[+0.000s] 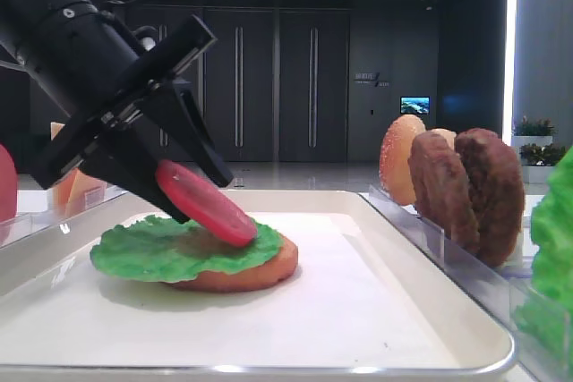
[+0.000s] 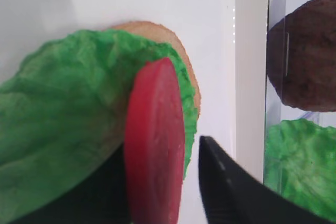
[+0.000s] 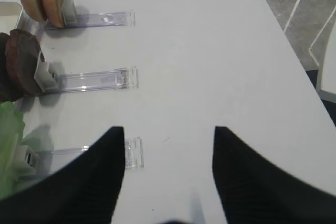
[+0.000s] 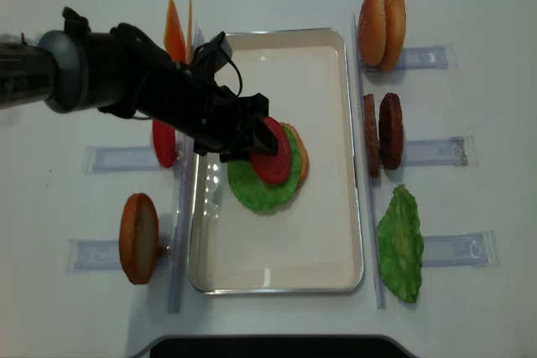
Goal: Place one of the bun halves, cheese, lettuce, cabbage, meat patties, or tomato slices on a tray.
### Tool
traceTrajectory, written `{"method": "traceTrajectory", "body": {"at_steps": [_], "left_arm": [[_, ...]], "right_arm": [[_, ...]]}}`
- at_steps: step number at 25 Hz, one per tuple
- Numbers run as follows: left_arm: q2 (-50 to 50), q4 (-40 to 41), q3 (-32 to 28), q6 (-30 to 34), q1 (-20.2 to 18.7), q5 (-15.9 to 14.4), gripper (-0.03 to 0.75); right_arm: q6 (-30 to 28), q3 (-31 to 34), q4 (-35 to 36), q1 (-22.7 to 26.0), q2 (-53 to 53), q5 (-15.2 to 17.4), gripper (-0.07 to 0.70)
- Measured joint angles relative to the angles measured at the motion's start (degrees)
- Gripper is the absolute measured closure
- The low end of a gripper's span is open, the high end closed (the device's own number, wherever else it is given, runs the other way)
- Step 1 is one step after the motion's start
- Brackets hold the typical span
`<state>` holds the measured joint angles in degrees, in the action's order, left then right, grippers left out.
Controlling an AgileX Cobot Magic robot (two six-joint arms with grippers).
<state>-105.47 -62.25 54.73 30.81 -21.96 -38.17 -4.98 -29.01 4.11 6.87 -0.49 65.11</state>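
A pinkish-red tomato slice (image 1: pixel 210 203) (image 2: pixel 155 145) (image 4: pixel 273 157) stands tilted between the fingers of my left gripper (image 1: pixel 199 194) (image 2: pixel 163 148) (image 4: pixel 256 136). Its lower edge rests on the green lettuce (image 1: pixel 152 252) (image 2: pixel 63 114) (image 4: pixel 256 186), which lies over a bun half (image 1: pixel 260 270) (image 2: pixel 181 51) (image 4: pixel 302 161) on the white tray (image 1: pixel 358 310) (image 4: pixel 285 64). The slice leans on one finger, and a gap shows between it and the other finger (image 2: pixel 226 182), so the jaws are open. My right gripper (image 3: pixel 169 129) hangs open above bare table.
Clear racks flank the tray. On the right stand bun halves (image 4: pixel 382 27) (image 1: pixel 403 158), meat patties (image 4: pixel 382 132) (image 1: pixel 470 190) and another lettuce leaf (image 4: pixel 401 245). On the left stand cheese (image 4: pixel 176 31), a tomato slice (image 4: pixel 164 144) and a bun half (image 4: pixel 138 236).
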Motion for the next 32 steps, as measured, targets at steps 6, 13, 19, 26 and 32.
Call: {"method": "traceTrajectory", "body": {"at_steps": [6,13,19,26,32], "left_arm": [[0.07,10.74,0.0,-6.27,0.0,-2.37,0.284],[4.5,29.04,3.8,-20.94,0.0,-8.07,0.277],[8.99,41.47,14.24,-32.41,0.0,-16.12,0.277],[9.52,64.0,23.61,-45.45,0.05,-29.31,0.277],[9.44,70.67,24.05,-45.61,3.31,-29.51,0.277]], "right_arm": [[0.0,0.0,0.0,0.0,0.0,0.0,0.268],[0.0,0.0,0.0,0.0,0.0,0.0,0.268],[0.0,0.0,0.0,0.0,0.0,0.0,0.268],[0.0,0.0,0.0,0.0,0.0,0.0,0.268],[0.0,0.02,0.0,0.0,0.0,0.0,0.268]]}}
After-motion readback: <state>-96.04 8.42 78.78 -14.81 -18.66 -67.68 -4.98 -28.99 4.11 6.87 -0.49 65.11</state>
